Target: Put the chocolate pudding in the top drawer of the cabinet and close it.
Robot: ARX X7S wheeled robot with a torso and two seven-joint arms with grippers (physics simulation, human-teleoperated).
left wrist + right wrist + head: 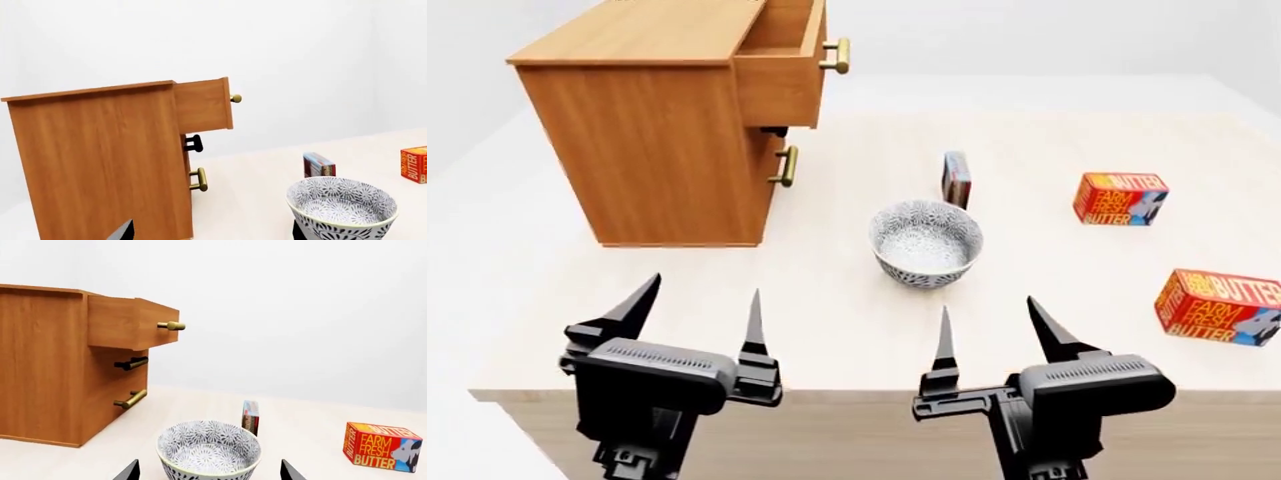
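Left wrist view: the cabinet [100, 160] has its top drawer [203, 105] pulled out; the chocolate pudding [318, 165] stands upright behind a patterned bowl [341, 206].

Head view: left end effector [694, 315] and right end effector [994, 330] hover over the bench's [827, 330] near edge, fingers apart, empty.

Right wrist view: a butter box [381, 447] sits apart from the pudding.

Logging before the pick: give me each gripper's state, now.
Left gripper: open, jaws spread, holding nothing.
Right gripper: open, jaws spread, holding nothing.
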